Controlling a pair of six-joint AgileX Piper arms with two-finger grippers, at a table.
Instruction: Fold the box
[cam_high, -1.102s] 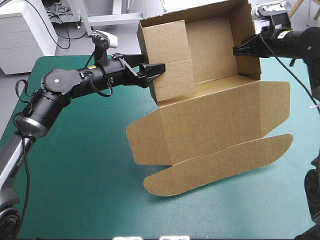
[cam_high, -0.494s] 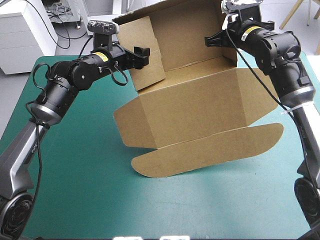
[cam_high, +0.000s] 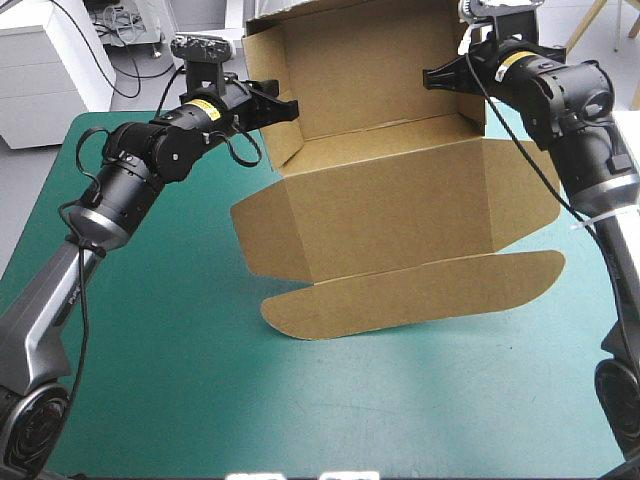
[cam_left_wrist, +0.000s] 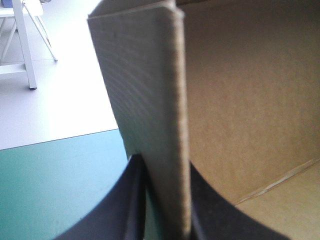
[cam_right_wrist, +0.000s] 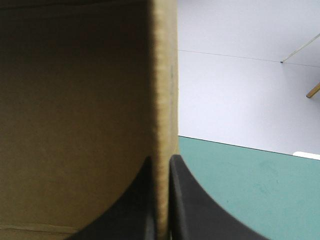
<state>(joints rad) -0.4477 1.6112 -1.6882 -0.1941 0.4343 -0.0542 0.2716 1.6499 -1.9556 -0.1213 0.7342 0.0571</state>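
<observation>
The box (cam_high: 400, 200) hangs over the far half of the table, held up between the two arms. The left gripper (cam_high: 283, 108) is pinched on its left side wall and the right gripper (cam_high: 437, 75) on its right side wall, each with the board between nearly closed fingers. The tray part stands tipped up near the far edge, its open side facing the near edge. The lid slopes down from it toward the teal-green cover (cam_high: 150, 330), with a wing at each end and a long round-ended flap (cam_high: 410, 295) at the near end.

In the left wrist view the wall (cam_left_wrist: 150, 100) rises edge-on from between the black fingers (cam_left_wrist: 120, 210) and blocks the middle, with cover to one side and the tray's inside to the other. The right wrist view is much the same (the board hides everything on one side). There the wall's edge (cam_right_wrist: 165, 100) is nipped by the fingers (cam_right_wrist: 190, 205), with cover beside it.

The board is plain brown corrugated sheet, matte, with a faint ribbed grain on the outer face and a pale raw cut edge. Straight creases divide the panels. The cover is smooth and flat.
</observation>
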